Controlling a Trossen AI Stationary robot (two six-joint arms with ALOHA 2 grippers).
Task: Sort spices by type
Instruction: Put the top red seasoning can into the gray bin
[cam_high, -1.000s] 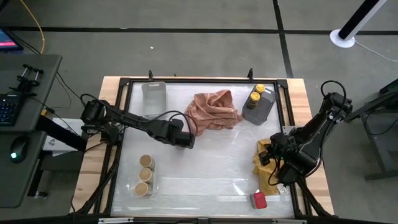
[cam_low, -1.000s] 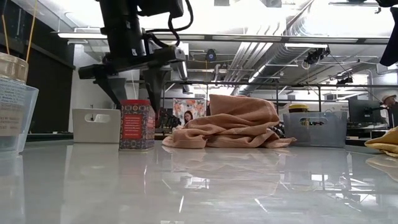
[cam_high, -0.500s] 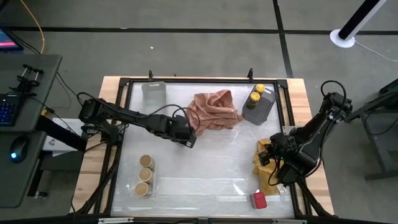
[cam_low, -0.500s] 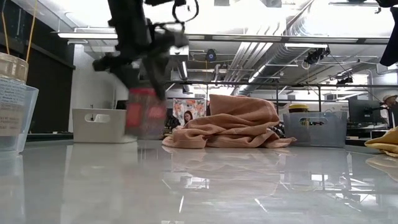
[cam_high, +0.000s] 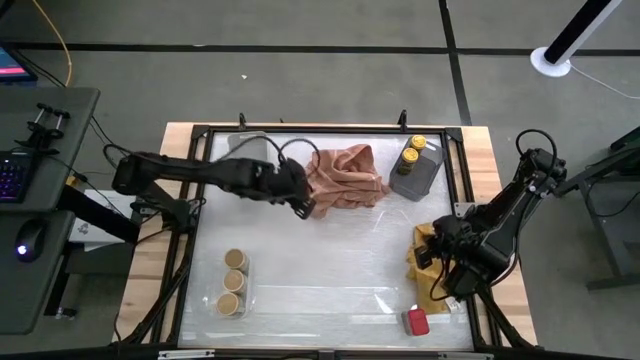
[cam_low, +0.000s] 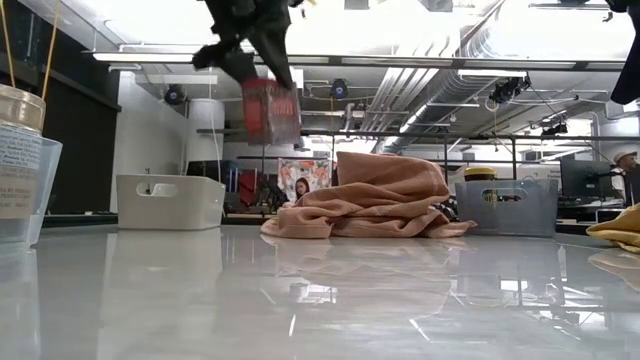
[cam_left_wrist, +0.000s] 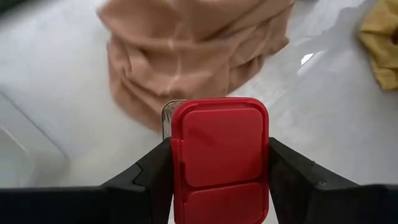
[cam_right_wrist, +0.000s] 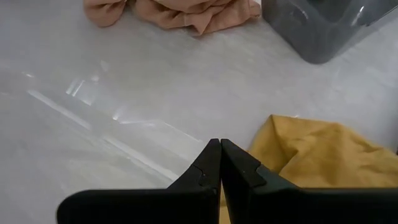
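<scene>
Left wrist view: left gripper (cam_left_wrist: 219, 180) clamps red spice box (cam_left_wrist: 219, 152), lifted off table.
Pink cloth (cam_left_wrist: 193, 50) lies just ahead; right gripper (cam_right_wrist: 220, 163) pinched closed beside yellow cloth (cam_right_wrist: 311, 155).

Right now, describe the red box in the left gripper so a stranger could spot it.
Find the pink cloth at the table's back middle. Just left of it, the left gripper holds a red box in the air. Unlike the other red box lying at the table's front right, this one is off the table, clamped between dark fingers.
</scene>
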